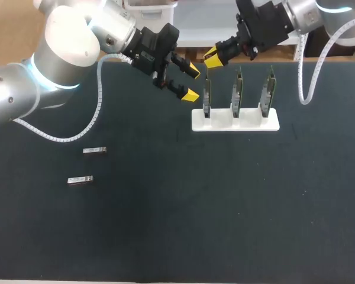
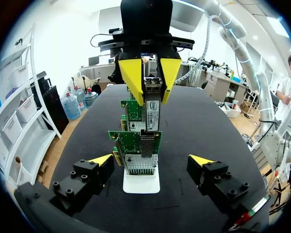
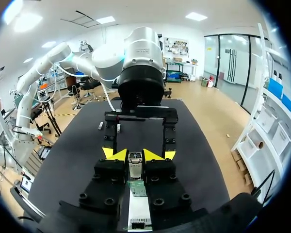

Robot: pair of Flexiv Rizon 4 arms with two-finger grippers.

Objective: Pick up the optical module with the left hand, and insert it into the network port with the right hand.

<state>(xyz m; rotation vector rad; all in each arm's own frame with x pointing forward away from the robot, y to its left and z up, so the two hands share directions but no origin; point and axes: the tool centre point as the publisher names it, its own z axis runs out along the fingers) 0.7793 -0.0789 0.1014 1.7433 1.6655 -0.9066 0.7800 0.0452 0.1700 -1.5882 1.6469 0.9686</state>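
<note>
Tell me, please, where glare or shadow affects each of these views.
Head view: glare washes out the left arm's shell; the table is evenly lit. Left wrist view: the right end effector has well-lit yellow tips. Right wrist view: the left arm's shell shines under overhead light.

Silver optical module [image 2: 152,104] upright above a green network card [image 1: 206,100]; two modules [image 1: 94,151] lie flat.
</note>
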